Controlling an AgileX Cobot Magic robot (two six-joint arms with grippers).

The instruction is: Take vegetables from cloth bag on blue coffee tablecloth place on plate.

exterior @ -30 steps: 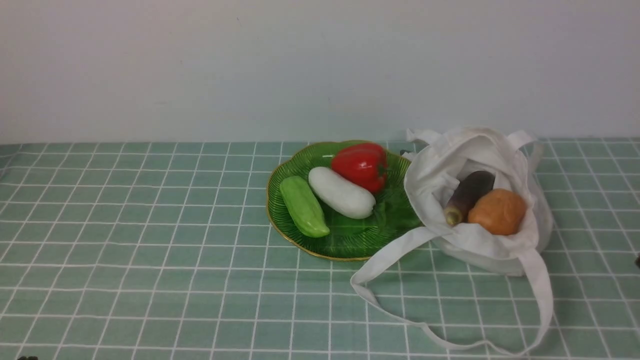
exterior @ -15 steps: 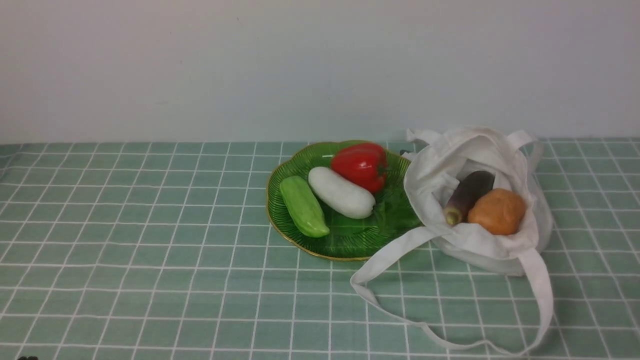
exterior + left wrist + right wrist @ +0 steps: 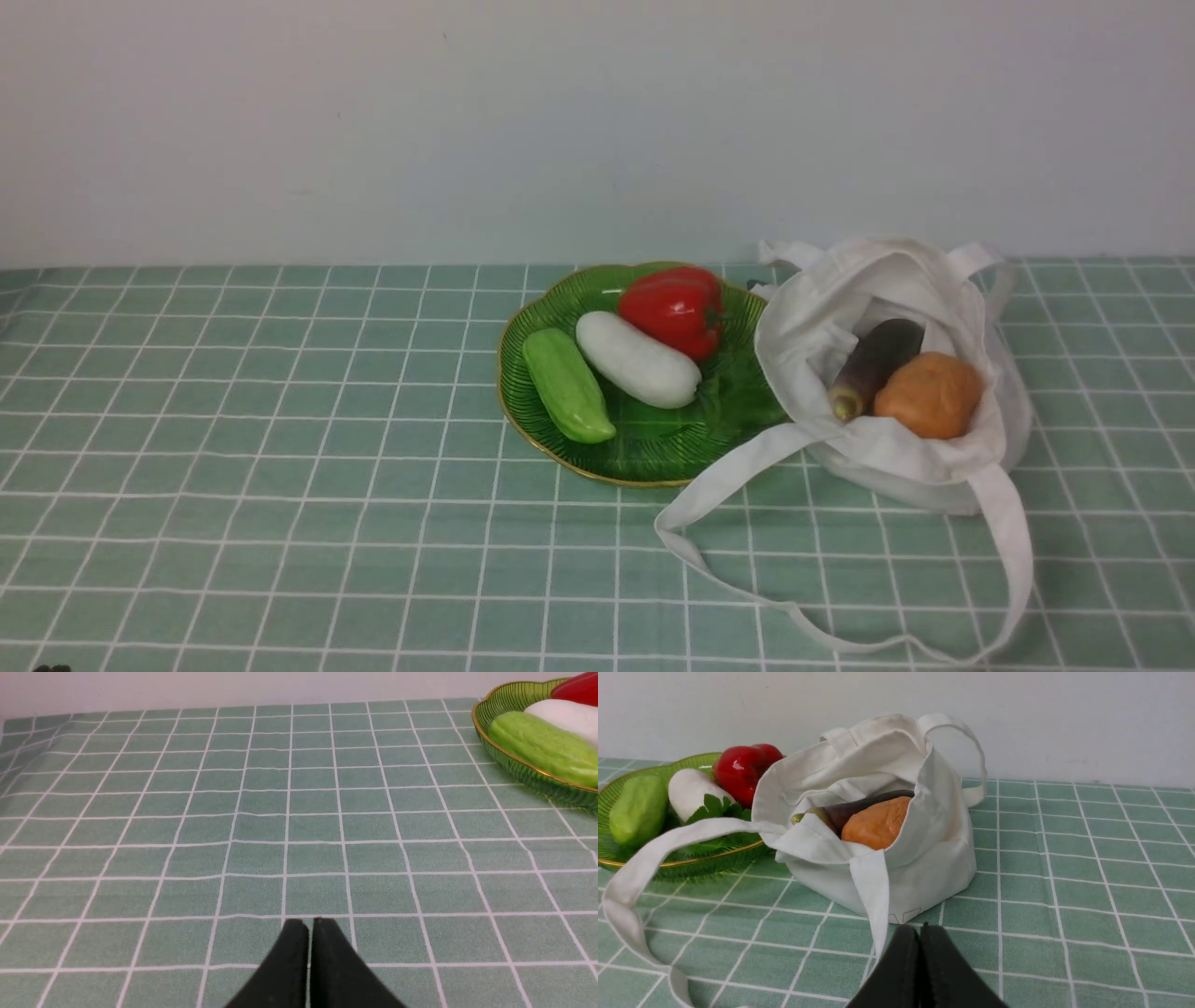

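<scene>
A plain white wall point(image 3: 597, 121) stood behind the worktop, which was covered edge to edge by the blue coffee tablecloth point(image 3: 233, 448), pale green-blue with a white grid.

Toward the far edge, near the middle, sat the plate point(image 3: 644, 453), dark green with a gold rim. On it lay the white radish point(image 3: 637, 359), its leafy end pointing toward the bag, between a light green cucumber point(image 3: 567, 385) and a red bell pepper point(image 3: 674, 308). Just to the right, its cloth overlapping the plate's rim, the cloth bag point(image 3: 896, 457) slumped open, with a dark eggplant point(image 3: 873, 364) and an orange-brown round vegetable point(image 3: 929, 394) inside. One strap point(image 3: 728, 481) trailed toward the near edge.

My left claw point(image 3: 308, 926) hung over bare cloth left of the plate, its tips pressed together and holding nothing. My right claw point(image 3: 920, 931) was likewise closed and empty, low at the near side of the bag.

I judged the risks this way: a claw could snag the loose strap and drag the bag into the plate, or the soft bag mouth could collapse over the remaining vegetables.
</scene>
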